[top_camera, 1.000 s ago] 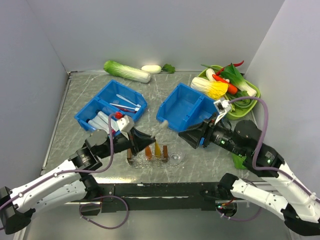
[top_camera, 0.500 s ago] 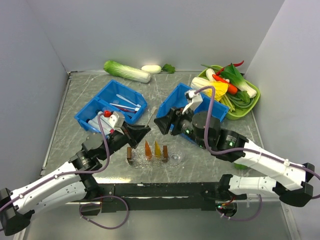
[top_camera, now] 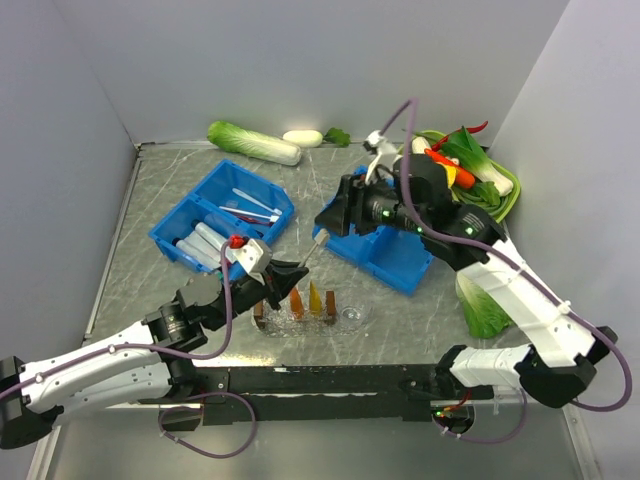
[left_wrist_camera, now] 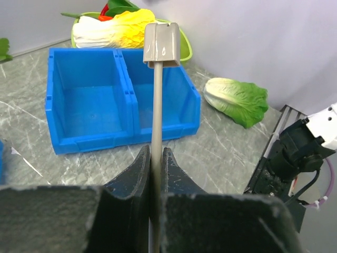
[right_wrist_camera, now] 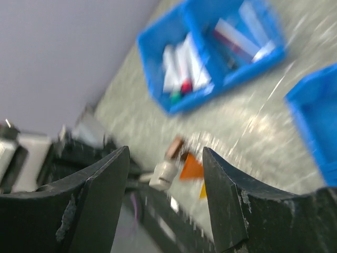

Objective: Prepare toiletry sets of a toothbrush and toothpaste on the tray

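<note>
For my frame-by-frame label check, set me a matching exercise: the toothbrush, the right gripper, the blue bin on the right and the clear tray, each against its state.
1 toothbrush
2 right gripper
3 right blue bin
4 clear tray

A both compartments empty
B open, holding nothing
C holds orange and brown pieces
D clamped in the left gripper

Pairs: 1-D, 2-B, 3-A, 4-C

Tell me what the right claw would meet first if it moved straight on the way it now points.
Probably the head of the toothbrush, held up by the shut left claw: the right wrist view shows it between the open fingers of the right claw. The picture is blurred, so depth is uncertain.
</note>
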Controlling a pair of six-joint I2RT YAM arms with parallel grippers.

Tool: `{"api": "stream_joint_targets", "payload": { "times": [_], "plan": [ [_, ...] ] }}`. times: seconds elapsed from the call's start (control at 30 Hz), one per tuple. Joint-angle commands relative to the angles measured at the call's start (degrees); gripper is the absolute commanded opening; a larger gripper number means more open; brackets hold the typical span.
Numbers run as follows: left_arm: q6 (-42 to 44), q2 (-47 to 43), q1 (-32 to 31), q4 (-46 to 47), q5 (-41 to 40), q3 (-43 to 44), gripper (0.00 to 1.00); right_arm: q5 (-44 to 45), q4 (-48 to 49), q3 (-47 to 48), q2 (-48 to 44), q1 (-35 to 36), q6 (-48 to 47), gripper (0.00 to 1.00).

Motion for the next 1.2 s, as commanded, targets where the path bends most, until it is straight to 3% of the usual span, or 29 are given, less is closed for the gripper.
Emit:
{"api": "stream_joint_targets", "payload": {
  "times": [0.0,0.3,0.77,0.87,1.03,1.13,1.17],
  "plan": [
    [3.4,0.3,-2.0,0.0,-3.7,2.8,0.01,-15.6,-7.6,2.7,2.4,-1.1,-3.3,0.63],
    [4.0,-1.3,-3.4,-0.4,-6.0,2.6,0.01,-19.9,-7.2,0.6,2.9,-2.2,-2.5,0.52],
    [4.9,-0.7,-5.4,-0.6,-7.4,2.5,0.01,-21.0,-3.5,-1.5,3.6,-3.0,0.2,0.44],
    [5.0,-0.5,-5.6,-0.9,-7.9,2.7,0.01,-21.6,-3.5,-1.5,3.8,-3.0,0.2,0.39],
    [4.9,0.3,-5.7,-1.0,-6.3,3.1,0.01,-20.5,-2.7,-2.4,3.5,-3.1,0.2,0.22],
    [4.3,1.3,-5.7,-2.5,-5.6,4.5,0.19,-19.8,-1.7,-3.1,3.0,-3.3,0.5,0.16],
    [4.2,2.1,-5.8,-3.7,-5.4,4.9,0.33,-18.9,-1.3,-3.3,2.6,-3.3,0.8,0.13]
  ]
}}
